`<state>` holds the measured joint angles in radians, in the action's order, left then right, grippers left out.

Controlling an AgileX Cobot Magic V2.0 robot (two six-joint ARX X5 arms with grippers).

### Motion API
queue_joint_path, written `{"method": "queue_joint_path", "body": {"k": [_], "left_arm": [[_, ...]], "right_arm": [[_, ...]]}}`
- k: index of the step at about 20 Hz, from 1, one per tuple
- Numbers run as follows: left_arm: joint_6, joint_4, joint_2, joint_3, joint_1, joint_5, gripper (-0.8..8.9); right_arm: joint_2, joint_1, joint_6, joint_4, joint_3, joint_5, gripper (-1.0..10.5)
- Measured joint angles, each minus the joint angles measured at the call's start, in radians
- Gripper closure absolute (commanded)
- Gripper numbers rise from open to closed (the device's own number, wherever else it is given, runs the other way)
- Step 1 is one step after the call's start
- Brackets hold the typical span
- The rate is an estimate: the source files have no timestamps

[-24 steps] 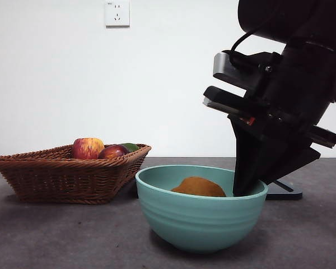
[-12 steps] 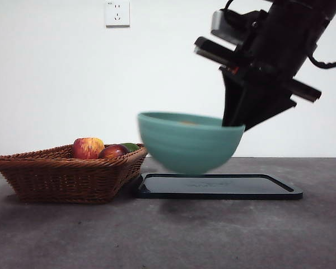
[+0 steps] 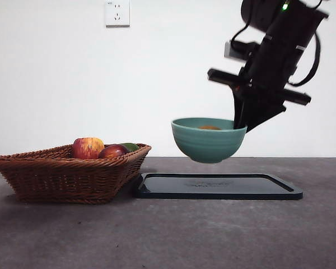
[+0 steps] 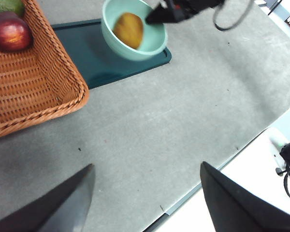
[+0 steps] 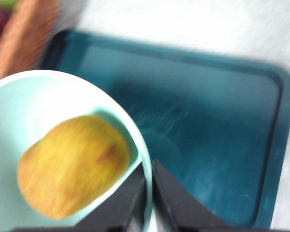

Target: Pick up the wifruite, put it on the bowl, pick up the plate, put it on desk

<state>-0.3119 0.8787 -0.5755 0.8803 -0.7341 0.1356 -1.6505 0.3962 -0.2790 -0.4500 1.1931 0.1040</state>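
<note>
The teal bowl (image 3: 208, 140) hangs in the air above the black tray (image 3: 269, 188), well clear of the desk (image 3: 168, 235). My right gripper (image 3: 239, 126) is shut on its right rim, one jaw inside and one outside (image 5: 149, 166). The brown wifruite (image 3: 210, 128) lies inside the bowl (image 5: 34, 101) and shows large in the right wrist view (image 5: 72, 164). From the left wrist view the bowl (image 4: 111, 36) and wifruite (image 4: 129, 30) are far off. My left gripper (image 4: 146, 166) is open over bare desk (image 4: 159, 121). No separate plate shows.
A wicker basket (image 3: 61, 174) stands at the left, holding a red-and-yellow apple (image 3: 88, 148) and a dark red fruit (image 3: 113, 151). The tray (image 4: 82, 48) lies right beside the basket (image 4: 29, 87). The desk's near edge shows in the left wrist view.
My right gripper lifted the bowl with the wifruite off the front of the desk, then carried it back and right over the tray.
</note>
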Motion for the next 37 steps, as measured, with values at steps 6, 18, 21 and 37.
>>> {"method": "queue_joint_path", "body": {"k": [6, 18, 21, 37], "left_arm": [[0.000, 0.005, 0.000, 0.000, 0.000, 0.000, 4.69], [0.000, 0.005, 0.000, 0.000, 0.000, 0.000, 4.69], [0.000, 0.005, 0.000, 0.000, 0.000, 0.000, 4.69], [0.000, 0.005, 0.000, 0.000, 0.000, 0.000, 4.69]], "right_arm": [[-0.145, -0.022, 0.003, 0.052, 0.058, 0.002, 9.4], [-0.196, -0.024, 0.011, 0.074, 0.060, 0.008, 7.3], [-0.196, -0.024, 0.011, 0.073, 0.060, 0.008, 7.3], [0.236, -0.024, 0.068, -0.146, 0.060, 0.042, 6.7]]}}
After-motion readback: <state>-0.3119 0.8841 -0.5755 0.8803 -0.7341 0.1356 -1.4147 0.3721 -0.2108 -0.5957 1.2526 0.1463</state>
